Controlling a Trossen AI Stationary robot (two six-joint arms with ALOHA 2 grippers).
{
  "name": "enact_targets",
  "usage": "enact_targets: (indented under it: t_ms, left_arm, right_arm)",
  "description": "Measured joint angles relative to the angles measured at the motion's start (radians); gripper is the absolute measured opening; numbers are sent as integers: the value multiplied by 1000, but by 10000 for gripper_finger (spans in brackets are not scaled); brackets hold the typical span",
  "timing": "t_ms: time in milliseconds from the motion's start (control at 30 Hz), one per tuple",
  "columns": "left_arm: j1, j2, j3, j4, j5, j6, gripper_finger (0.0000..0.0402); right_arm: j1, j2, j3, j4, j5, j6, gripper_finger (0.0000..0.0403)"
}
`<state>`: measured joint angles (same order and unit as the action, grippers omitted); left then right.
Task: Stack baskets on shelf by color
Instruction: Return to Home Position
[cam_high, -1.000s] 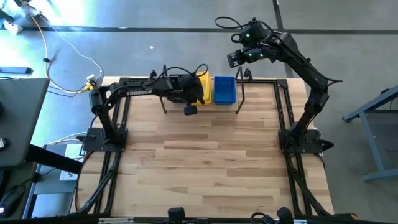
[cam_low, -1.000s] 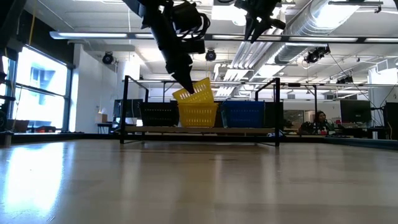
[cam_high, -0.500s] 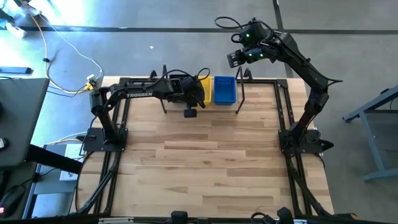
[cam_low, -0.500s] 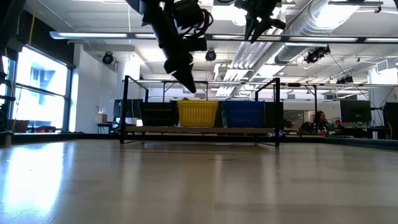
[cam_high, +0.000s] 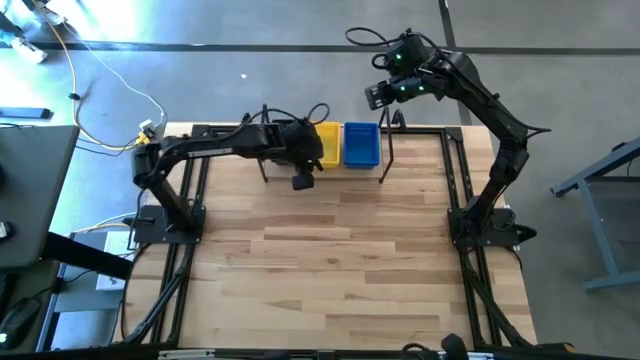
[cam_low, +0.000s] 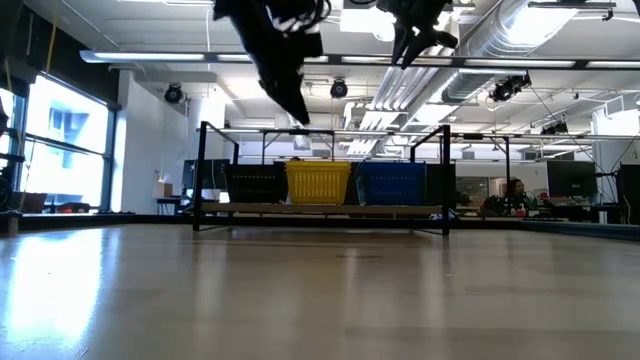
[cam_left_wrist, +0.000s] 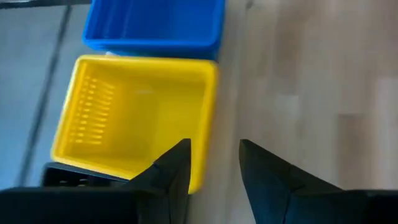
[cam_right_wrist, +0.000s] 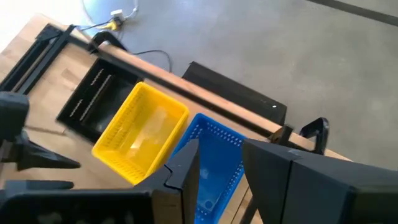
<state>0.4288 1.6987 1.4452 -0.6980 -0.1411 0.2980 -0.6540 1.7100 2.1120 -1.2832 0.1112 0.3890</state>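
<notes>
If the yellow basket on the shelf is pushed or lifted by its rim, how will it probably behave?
The yellow basket looks thin-walled and perforated, so probably light yet stiff. Smooth plastic may slide when pushed, and the shelf plank looks narrow, so it could fall off.

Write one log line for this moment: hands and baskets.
left hand open, empty, above yellow baskets | right hand open, empty, raised beyond shelf | black baskets and blue baskets on shelf
</notes>
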Motion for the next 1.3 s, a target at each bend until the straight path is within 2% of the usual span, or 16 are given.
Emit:
enact_targets:
  t_ms: [167,267,467,600,733,1033,1300]
  left_arm:
    - [-7,-106,-11,-22,129,-113,125]
    - [-20,-169,-43,-10,156,-177,125]
    - [-89,-321,-216,76,142,-321,125]
    - [-158,-423,-345,142,93,-368,125]
    - [-221,-527,-478,229,85,-410,125]
    - [-354,-771,-747,395,46,-426,125]
    - [-404,-974,-931,464,40,-426,125]
  right_arm:
    - [22,0,0,0,-38,-50,105]
    - [51,0,0,0,-41,-95,105]
    - [120,0,0,10,-41,-117,105]
    - [170,0,0,37,-41,-102,105]
    - [217,0,0,87,-41,-98,105]
    - [316,0,0,176,-40,-74,105]
    - [390,0,0,182,-29,-48,105]
